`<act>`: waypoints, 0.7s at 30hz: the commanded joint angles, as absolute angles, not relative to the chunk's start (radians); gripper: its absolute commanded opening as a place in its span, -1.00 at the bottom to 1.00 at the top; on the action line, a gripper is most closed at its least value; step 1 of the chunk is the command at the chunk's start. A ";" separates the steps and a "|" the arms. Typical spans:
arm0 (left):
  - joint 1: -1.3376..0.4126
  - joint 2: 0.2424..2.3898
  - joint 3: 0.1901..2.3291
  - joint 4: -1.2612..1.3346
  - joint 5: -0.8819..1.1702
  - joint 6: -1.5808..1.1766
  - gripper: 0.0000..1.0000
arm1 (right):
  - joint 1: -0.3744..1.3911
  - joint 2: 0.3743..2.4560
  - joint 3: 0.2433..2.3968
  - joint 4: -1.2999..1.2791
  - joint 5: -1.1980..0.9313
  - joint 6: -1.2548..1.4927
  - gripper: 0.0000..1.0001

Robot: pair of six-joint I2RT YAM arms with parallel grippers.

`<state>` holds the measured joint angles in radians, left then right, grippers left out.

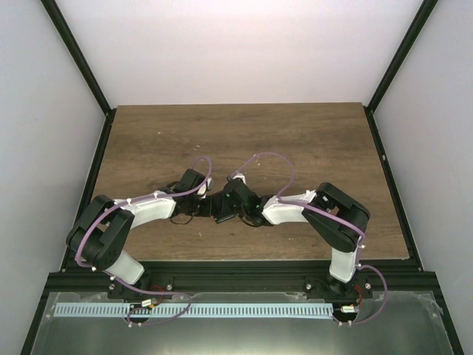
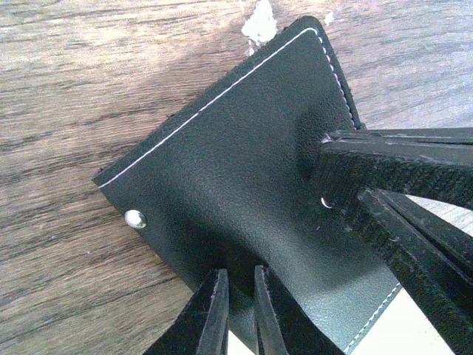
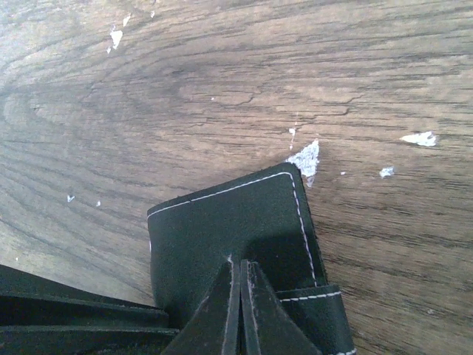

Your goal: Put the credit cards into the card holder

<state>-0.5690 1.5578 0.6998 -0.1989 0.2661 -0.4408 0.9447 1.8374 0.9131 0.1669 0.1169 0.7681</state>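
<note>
The card holder is a flat black wallet with white stitching and a silver snap, held low over the wooden table. My left gripper is shut on its near edge. My right gripper is shut on the holder's flap from the other side, and its fingers show at the right of the left wrist view. In the top view both grippers, left and right, meet at the table's middle near the front. No credit cards are in view.
The wooden table is scuffed, with white chips next to the holder's corner. Black frame posts and pale walls enclose the table. A pale patch shows below the holder's edge; I cannot tell what it is.
</note>
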 commanded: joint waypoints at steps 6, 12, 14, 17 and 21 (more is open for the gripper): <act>-0.577 1.611 0.693 -0.217 0.237 -0.443 -0.76 | 1.039 1.947 0.798 0.097 0.095 0.842 -0.99; -0.578 1.607 0.694 -0.229 0.221 -0.445 -0.76 | 1.083 1.947 0.747 0.121 0.150 0.876 -0.99; -0.579 1.604 0.696 -0.233 0.218 -0.445 -0.76 | 1.090 1.935 0.720 0.131 0.160 0.892 -0.99; -0.578 1.597 0.695 -0.234 0.215 -0.445 -0.76 | 1.095 1.912 0.664 0.176 0.168 0.900 -0.99; -0.578 1.595 0.695 -0.234 0.221 -0.445 -0.76 | 1.103 1.950 0.641 0.225 0.203 0.872 -0.99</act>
<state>-0.5713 1.5581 0.7052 -0.2104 0.2581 -0.4416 1.0275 1.8423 0.7372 0.4713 0.3027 0.8700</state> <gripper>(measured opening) 0.119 0.014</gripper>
